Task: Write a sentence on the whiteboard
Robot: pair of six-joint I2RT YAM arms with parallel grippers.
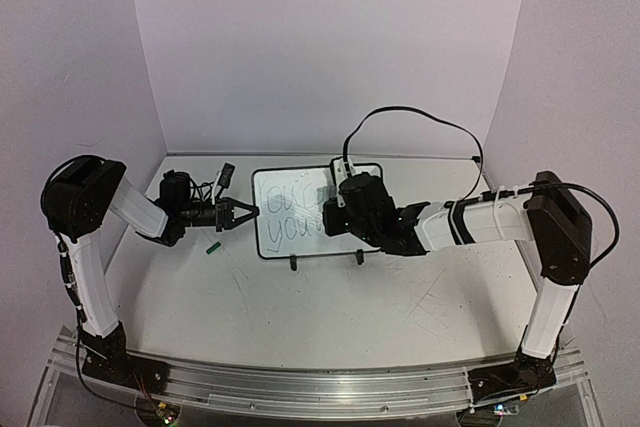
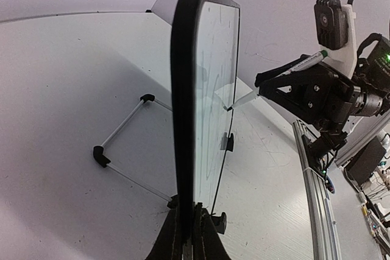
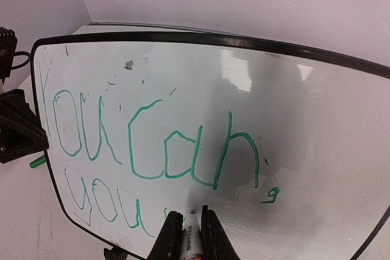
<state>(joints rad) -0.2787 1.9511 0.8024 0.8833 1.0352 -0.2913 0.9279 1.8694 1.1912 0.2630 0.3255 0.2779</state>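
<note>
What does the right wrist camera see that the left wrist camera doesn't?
Only the right wrist view shows the face of the whiteboard from the front, so you can read the green sentence: "You can, you". Only the left wrist view shows the wire stand behind the board and the whole right gripper, with the tip of the green marker against the board. Both views show the whiteboard and the marker held by the right gripper.

The whiteboard (image 3: 304, 120) is glossy and smooth; the tabletop (image 1: 300, 317) looks matt white and scratched.
</note>
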